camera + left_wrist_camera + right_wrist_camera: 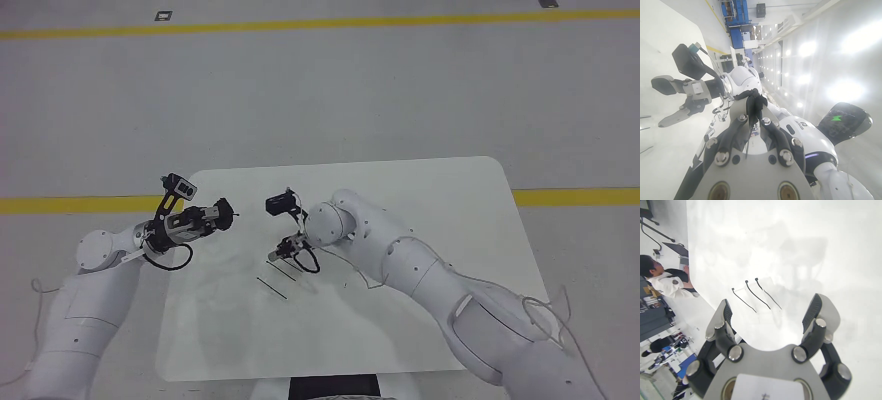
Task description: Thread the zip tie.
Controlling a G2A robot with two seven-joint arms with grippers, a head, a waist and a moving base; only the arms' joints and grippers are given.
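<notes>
Ties [757, 295]: mid-frame; prob light, thin, springy; pinch nr head.
R fingers [813, 308]: wide open, empty.
L fingers [737, 108]: closed; load unclear.

right tool [771, 300] is hovering over the desk [791, 247], fingers spread | three black zip ties [757, 296] are lying side by side, apart, well in from the desk's edge

Left claw [753, 95] pinched closed, right claw [770, 300] spread wide.

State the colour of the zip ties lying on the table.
Black; the zip ties show best in the right wrist view.
</notes>
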